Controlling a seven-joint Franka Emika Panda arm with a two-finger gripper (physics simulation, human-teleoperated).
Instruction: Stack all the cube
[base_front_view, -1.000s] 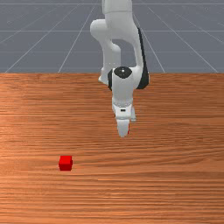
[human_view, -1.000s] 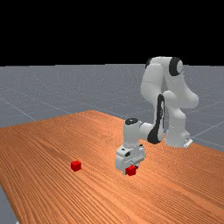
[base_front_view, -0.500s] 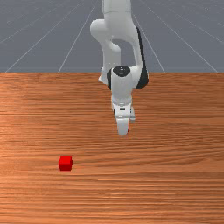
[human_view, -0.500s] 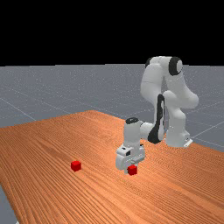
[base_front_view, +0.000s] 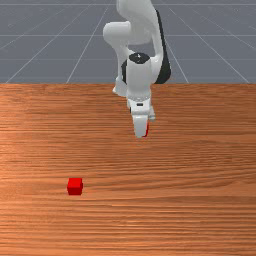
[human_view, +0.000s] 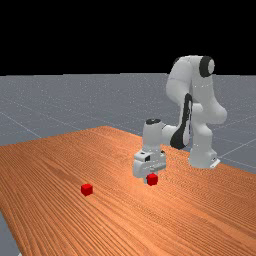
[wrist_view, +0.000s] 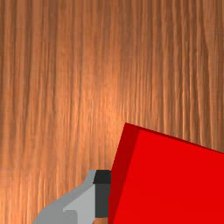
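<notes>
My gripper hangs above the table in the front view, with a red sliver of the held cube beside its white finger. In the far view the gripper has that red cube at its fingertips, raised off the wood. In the wrist view the gripper is shut on the red cube, which sits turned at an angle and hides one finger; the other finger's dark pad touches its side. Another red cube lies on the table at the front view's left, also the far view's left.
The wooden table spreads under and around the loose cube. Bare wood lies between that cube and the gripper. The table's far-view left edge runs beyond the loose cube.
My hand has risen with the cube in its grip, most of it in the last half second. The cube on the table has stayed put.
</notes>
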